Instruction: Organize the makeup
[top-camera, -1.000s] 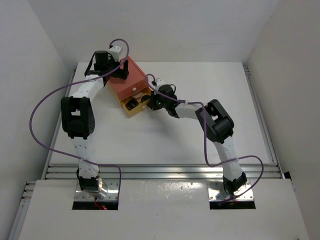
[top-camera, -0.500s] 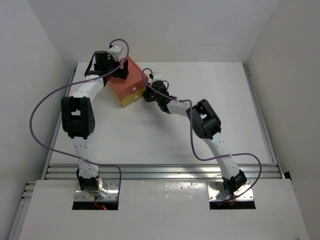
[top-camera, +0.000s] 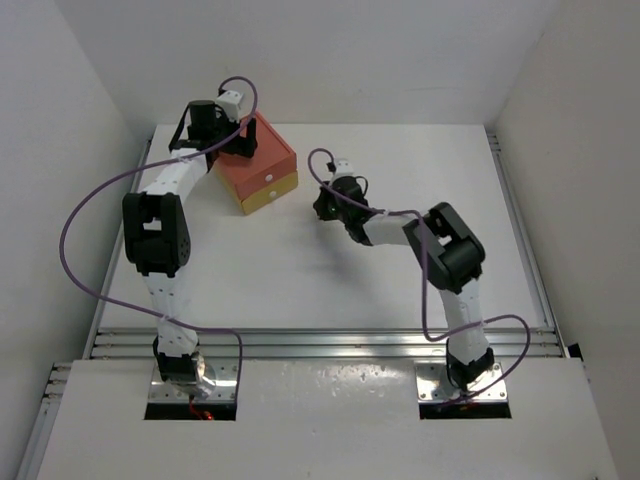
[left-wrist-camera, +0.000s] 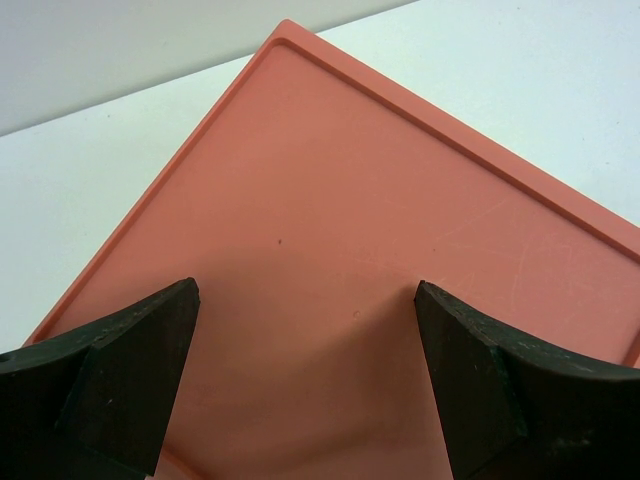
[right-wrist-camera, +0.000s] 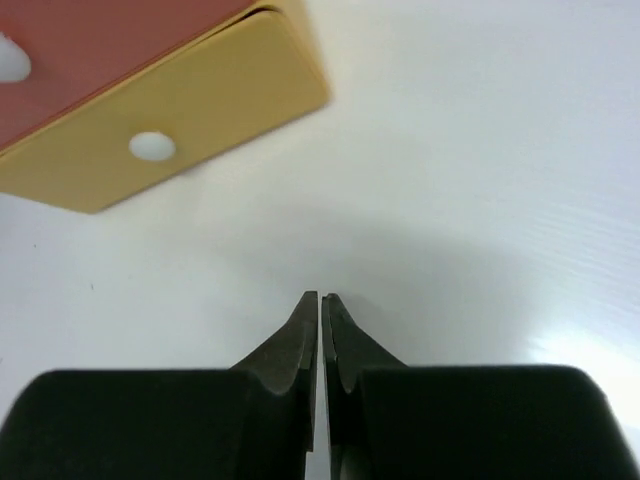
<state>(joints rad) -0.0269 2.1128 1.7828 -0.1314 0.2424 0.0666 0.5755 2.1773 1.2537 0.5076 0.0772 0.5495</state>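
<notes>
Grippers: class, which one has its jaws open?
The left gripper, jaws spread wide above the orange box top; the right gripper has its jaws pressed together over the table.

I have the drawer box (top-camera: 258, 160) at the far left of the table (top-camera: 420, 160), set at an angle so its 2 drawer fronts (top-camera: 268, 184) face near and right. My left gripper (left-wrist-camera: 305, 290) sits above the box's far-left corner, its 2 fingers (left-wrist-camera: 120, 370) spread over the box top. My right gripper (right-wrist-camera: 320, 296) is over the table just right of the box and slightly nearer, apart from it, pointing toward its lower front.
</notes>
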